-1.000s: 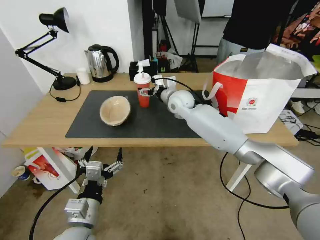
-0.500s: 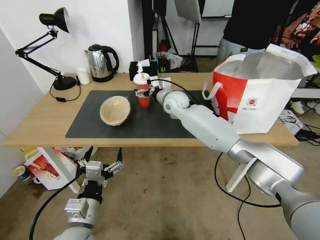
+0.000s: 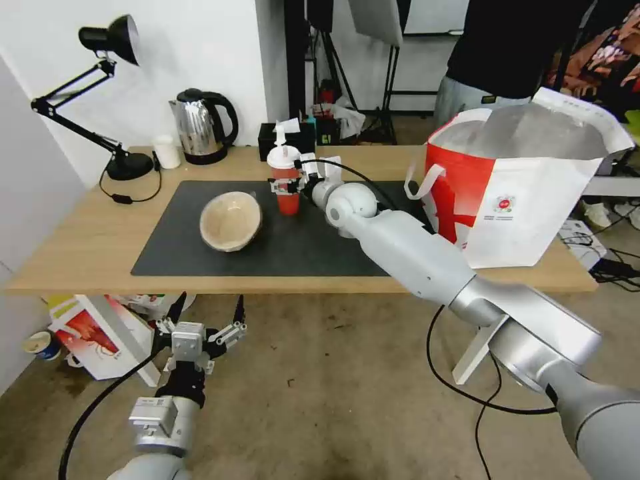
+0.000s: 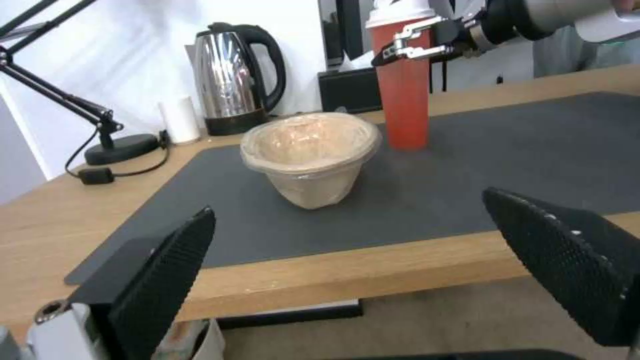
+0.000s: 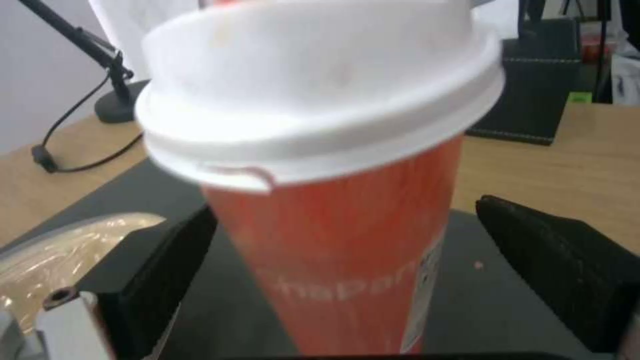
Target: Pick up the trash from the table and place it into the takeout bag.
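The right gripper (image 3: 288, 185) straddles the red cup (image 3: 287, 188) on the dark mat (image 3: 200, 257), fingers spread, one pad (image 5: 553, 260) apart from it. The left gripper (image 3: 200, 327) is spread in front of the table (image 3: 80, 247), above the height of its top.

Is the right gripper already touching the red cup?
Apart. In the right wrist view the red cup stands between the right gripper fingers, with dark mat visible beside one finger.

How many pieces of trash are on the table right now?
2. A tan paper bowl sits on the dark mat, and a red drink cup stands beside it with the right gripper around it. Anything already inside the takeout bag is hidden.
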### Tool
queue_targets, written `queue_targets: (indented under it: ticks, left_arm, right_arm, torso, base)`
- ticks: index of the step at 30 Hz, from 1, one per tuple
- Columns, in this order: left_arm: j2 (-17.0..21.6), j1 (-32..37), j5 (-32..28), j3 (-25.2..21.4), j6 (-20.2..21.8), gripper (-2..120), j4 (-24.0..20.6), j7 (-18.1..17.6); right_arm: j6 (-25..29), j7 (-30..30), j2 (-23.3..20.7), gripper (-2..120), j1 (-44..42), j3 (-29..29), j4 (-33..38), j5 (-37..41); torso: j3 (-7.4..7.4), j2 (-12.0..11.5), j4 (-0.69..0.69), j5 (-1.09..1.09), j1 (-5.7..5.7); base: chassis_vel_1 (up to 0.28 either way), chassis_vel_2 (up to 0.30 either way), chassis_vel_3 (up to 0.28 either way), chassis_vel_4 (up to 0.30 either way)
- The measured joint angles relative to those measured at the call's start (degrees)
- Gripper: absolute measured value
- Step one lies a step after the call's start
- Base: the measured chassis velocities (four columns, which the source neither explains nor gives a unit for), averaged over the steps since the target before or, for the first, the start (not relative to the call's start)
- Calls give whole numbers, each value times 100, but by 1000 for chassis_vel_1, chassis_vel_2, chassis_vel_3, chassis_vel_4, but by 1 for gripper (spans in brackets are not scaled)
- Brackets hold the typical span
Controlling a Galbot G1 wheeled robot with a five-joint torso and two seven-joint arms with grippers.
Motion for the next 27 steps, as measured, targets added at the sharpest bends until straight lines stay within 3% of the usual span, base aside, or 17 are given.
queue_targets:
  ticks: [7, 22, 27]
  left_arm:
    - [0, 0, 0, 0, 0, 100, 0, 0]
    - [0, 0, 0, 0, 0, 100, 0, 0]
    - [0, 0, 0, 0, 0, 100, 0, 0]
  right_arm:
    - [107, -147, 37, 89, 56, 34, -164, -11]
    - [192, -260, 51, 45, -25, 86, -143, -25]
    - [192, -249, 20, 37, -46, 86, -87, -13]
  torso:
    - [0, 0, 0, 0, 0]
    - [-1, 1, 0, 0, 0]
    - [-1, 0, 0, 0, 0]
  base:
    - [0, 0, 0, 0]
    - [0, 0, 0, 0]
    - [0, 0, 0, 0]
